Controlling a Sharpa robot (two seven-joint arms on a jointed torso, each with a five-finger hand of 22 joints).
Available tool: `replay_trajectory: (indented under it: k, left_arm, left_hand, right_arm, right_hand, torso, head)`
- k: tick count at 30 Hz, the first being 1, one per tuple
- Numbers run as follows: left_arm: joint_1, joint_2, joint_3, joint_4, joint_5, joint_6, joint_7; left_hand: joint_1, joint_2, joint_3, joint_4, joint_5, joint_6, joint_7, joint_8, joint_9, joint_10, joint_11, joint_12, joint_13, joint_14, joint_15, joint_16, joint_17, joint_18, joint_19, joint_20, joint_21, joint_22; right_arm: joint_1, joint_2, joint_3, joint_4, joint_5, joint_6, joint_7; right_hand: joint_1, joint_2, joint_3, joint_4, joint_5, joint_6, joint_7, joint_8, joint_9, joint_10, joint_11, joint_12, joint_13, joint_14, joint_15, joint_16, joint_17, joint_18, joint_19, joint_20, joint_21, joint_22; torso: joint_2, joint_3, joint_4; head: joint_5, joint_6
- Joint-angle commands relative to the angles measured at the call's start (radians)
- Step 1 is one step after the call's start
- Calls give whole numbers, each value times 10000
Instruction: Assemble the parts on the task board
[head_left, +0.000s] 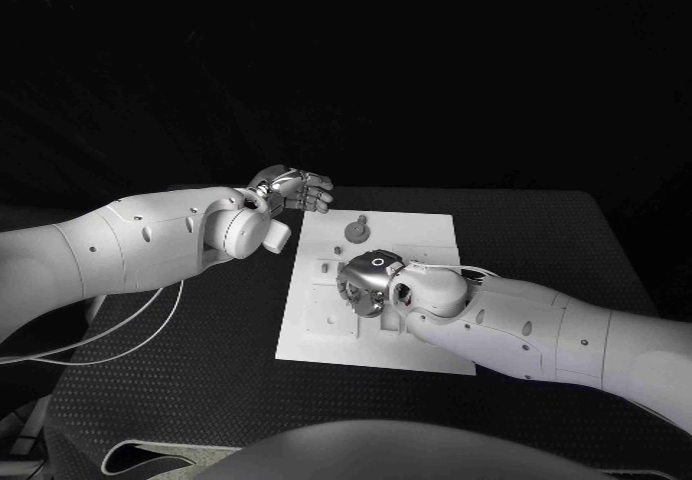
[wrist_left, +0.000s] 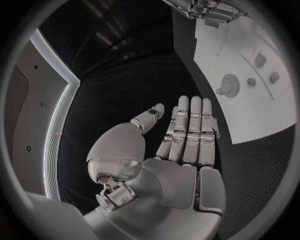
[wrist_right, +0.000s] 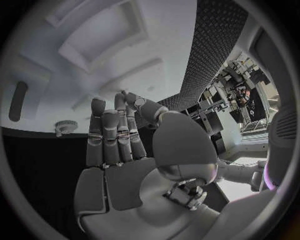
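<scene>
While the right hand (head_left: 369, 281) hovers low over the middle of the task board (head_left: 421, 352), you've got a small part grasped: in the right wrist view its fingers (wrist_right: 110, 131) are bent, the thumb tip closed against a fingertip, with the board's moulded recesses just beyond them.

Board sits mid-tabletop (head_left: 188, 380), a flat white rigid plate with shallow rectangular pockets and raised bosses. Tabletop is black with a fine dimpled, grippy-looking mat texture, so I'd expect the board to stay put under light pushes.

Beyond the right hand, near the board's far end, lies the round part (head_left: 356, 231): a disc with a raised hub and a small stub at one side, clearer in the left wrist view (wrist_left: 229, 85). A few small blocky parts (wrist_left: 260, 60) lie near it on the board. My read: hard moulded plastic, light, stiff, smooth-faced, so likely slippery under metal fingers. Take the disc by its rim, thumb opposed, not by the hub; pinch the small blocks across their flat sides. Low force should do. They look too small to tolerate a sloppy approach, and a nudge could skate them across the plate.

Farthest out, the left hand (head_left: 290, 188) is held above the tabletop just off the board's far left corner. The left wrist view shows its fingers (wrist_left: 189, 132) extended, side by side, holding nothing.
</scene>
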Motion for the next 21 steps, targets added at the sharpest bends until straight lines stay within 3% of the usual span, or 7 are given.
replay_trajectory:
  k: [1, 21]
  left_arm:
    - [11, 19, 11, 6, -45, 147, 124]
    - [11, 9, 11, -47, -47, 173, 102]
  left_hand:
    - [43, -61, 9, 1, 38, 71, -28, 53, -10, -9, -14, 8, 18, 71, -16, -37, 9, -61, 37, -27, 24, 14]
    - [49, -68, 8, 8, 38, 72, -28, 51, -15, -14, -12, 1, 26, 71, -15, -52, 16, -63, 34, -27, 19, 19]
  right_arm:
    - [-24, -5, -12, -2, -15, 66, 66]
    - [-24, -114, -11, 169, 28, -51, 53]
  right_hand:
    - [45, 16, 41, 6, 62, 86, -15, 29, 14, 64, 14, 50, -8, 4, -36, -56, 14, 133, 44, -13, 40, 196]
    - [43, 24, 43, 5, 63, 87, -15, 26, 15, 66, 13, 50, -5, 6, -37, -59, 14, 133, 45, -14, 39, 195]
  torso:
    - [-1, -2, -2]
    - [0, -2, -1]
  head:
    - [9, 1]
    - [36, -37]
